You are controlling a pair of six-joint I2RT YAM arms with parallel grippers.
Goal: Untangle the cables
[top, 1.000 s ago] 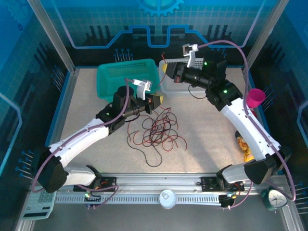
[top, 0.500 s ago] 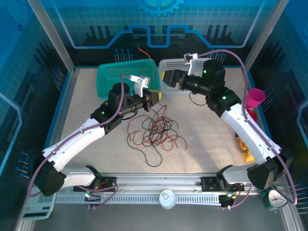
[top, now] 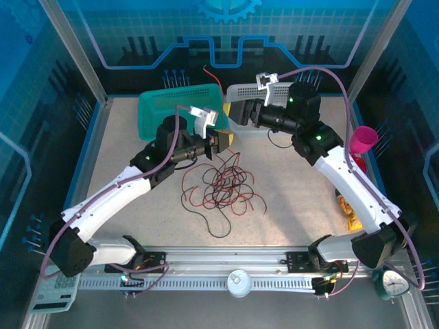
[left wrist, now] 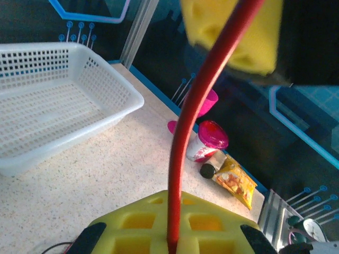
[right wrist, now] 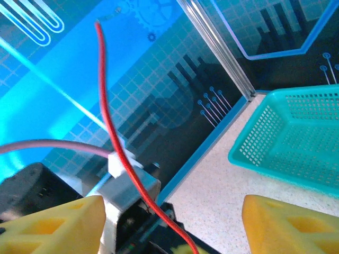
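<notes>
**Red cable point(left wrist: 179, 137) pinched left, right jaws wide**

Yellow-padded left jaws are clamped shut on one red cable, which rises steeply from them. The right jaws stand wide apart close by, a red strand running up between them. Below both, the cables point(top: 223, 185), red and black, lie loosely tangled mid-worktop point(top: 295, 199), near a teal basket point(top: 171, 103) and a white basket point(left wrist: 53, 106).

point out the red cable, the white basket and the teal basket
red cable point(left wrist: 180, 143), left wrist view, middle of its upright stretch
white basket point(left wrist: 47, 111), left wrist view, bare mesh floor
teal basket point(right wrist: 296, 132), right wrist view, inner mesh wall
</notes>
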